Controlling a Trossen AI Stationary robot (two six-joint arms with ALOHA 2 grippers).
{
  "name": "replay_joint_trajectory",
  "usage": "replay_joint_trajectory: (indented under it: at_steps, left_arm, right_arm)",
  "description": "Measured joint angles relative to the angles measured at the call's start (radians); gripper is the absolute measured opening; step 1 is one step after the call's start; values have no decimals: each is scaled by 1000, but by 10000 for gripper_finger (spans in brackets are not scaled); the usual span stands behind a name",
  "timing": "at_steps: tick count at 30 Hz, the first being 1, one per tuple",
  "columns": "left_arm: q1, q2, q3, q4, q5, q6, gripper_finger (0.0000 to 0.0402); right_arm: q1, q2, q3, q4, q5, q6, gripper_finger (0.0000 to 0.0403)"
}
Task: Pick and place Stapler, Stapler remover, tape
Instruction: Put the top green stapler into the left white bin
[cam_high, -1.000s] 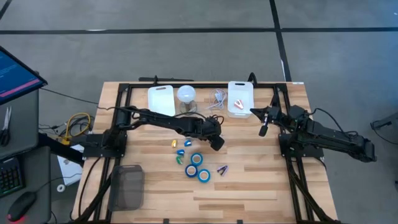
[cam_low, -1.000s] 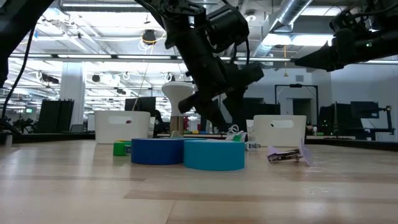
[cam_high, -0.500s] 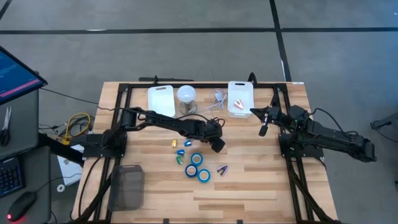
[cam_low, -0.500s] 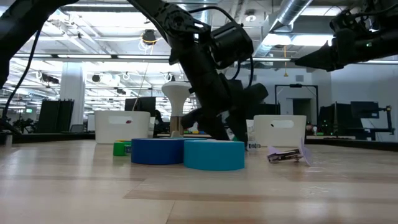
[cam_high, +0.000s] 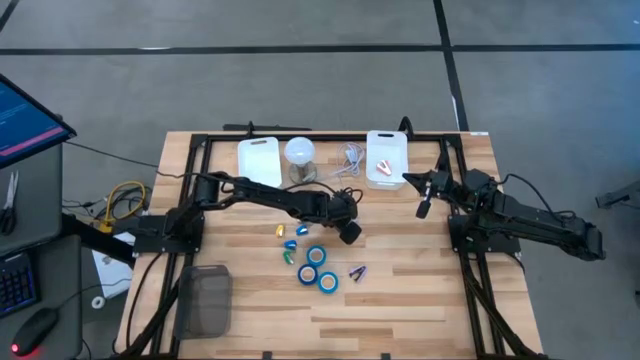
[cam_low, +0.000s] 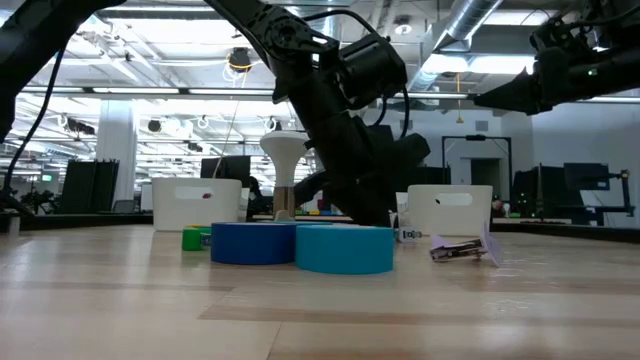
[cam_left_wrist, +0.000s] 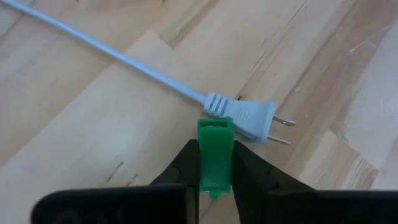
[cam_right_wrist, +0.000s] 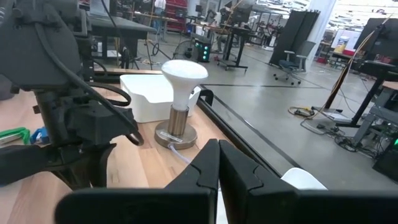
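Closure just made: left gripper (cam_high: 350, 232) mid-tabletop, wide a second ago, now pinching green piece (cam_left_wrist: 215, 152) beside white plug (cam_left_wrist: 245, 117). Lift probably next. Right gripper (cam_high: 422, 210) clenched, empty, idle.

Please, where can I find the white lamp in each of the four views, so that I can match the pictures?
High view: the white lamp stands at the table's far edge, right of the white bin.
Low view: white lamp mid-picture, partly behind the left arm; white bin to its left.
Left wrist view: not in it; only a green piece and a white plug.
Right wrist view: white lamp near the centre, white bin behind it.
Shared landmark: the white bin.
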Motion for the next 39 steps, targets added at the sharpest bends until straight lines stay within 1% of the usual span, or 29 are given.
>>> replay_joint_trajectory:
  at_steps: [3, 5, 11, 14, 17, 23, 26, 31, 36, 39]
  left_arm:
    - [1, -9, 0, 4, 0, 27, 70]
    - [1, -25, 0, -7, 0, 44, 75]
    - [4, -100, 0, -9, -32, 113, 51]
    - [4, -156, 0, -10, -91, 174, 48]
    - [5, -218, 0, -55, -173, 227, 57]
    - [24, -345, 0, -272, -339, 243, 58]
    - [33, -403, 0, -348, -410, 243, 55]
    - [53, -481, 0, -429, -466, 244, 57]
    - [92, -525, 0, -512, -508, 243, 57]
    - [127, -551, -42, -519, -510, 241, 57]
  right_arm:
    - [0, 0, 0, 0, 0, 0, 0]
    - [0, 0, 0, 0, 0, 0, 0]
    - [0, 0, 0, -1, 0, 1, 0]
    - [1, 0, 0, -1, 0, 1, 0]
    - [1, 0, 0, -4, 0, 1, 0]
    - [1, 0, 0, -8, 0, 2, 0]
    - [0, 0, 0, -8, 0, 2, 0]
    - [0, 0, 0, -8, 0, 3, 0]
    - [0, 0, 0, -8, 0, 3, 0]
    - [0, 0, 0, -8, 0, 3, 0]
